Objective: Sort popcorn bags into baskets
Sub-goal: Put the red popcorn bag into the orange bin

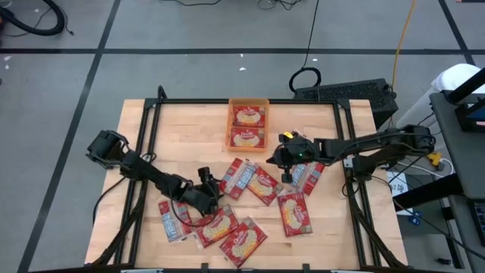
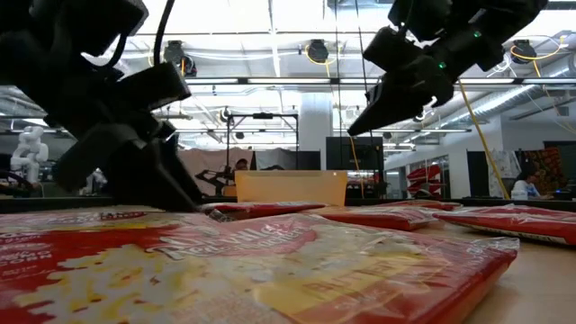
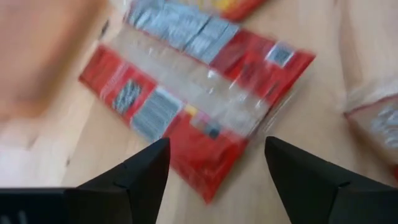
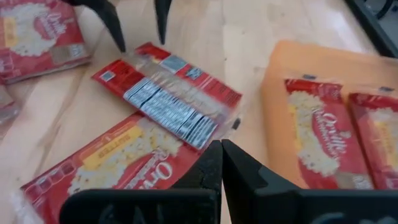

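The orange basket (image 1: pixel 229 125) stands at the table's far middle with two red popcorn bags (image 1: pixel 248 116) lying flat inside. Several more bags lie scattered on the near half. One of them (image 3: pixel 199 99) lies with its grey printed back up, just left of centre (image 1: pixel 237 178). My left gripper (image 3: pixel 214 168) is open and low over the table, its fingers either side of that bag's near end, apart from it. My right gripper (image 4: pixel 221 165) is shut with nothing in it, up in the air (image 2: pixel 360 126) over the bags right of centre, near the basket's near right corner.
Other bags lie face up at the middle (image 1: pixel 264 186), right (image 1: pixel 294 212) and near edge (image 1: pixel 242 241), (image 1: pixel 216 226), with one back-up at the near left (image 1: pixel 173 220). Black frame rails (image 1: pixel 144 136) run along the table's sides. Bare wood (image 1: pixel 186 129) lies left of the basket.
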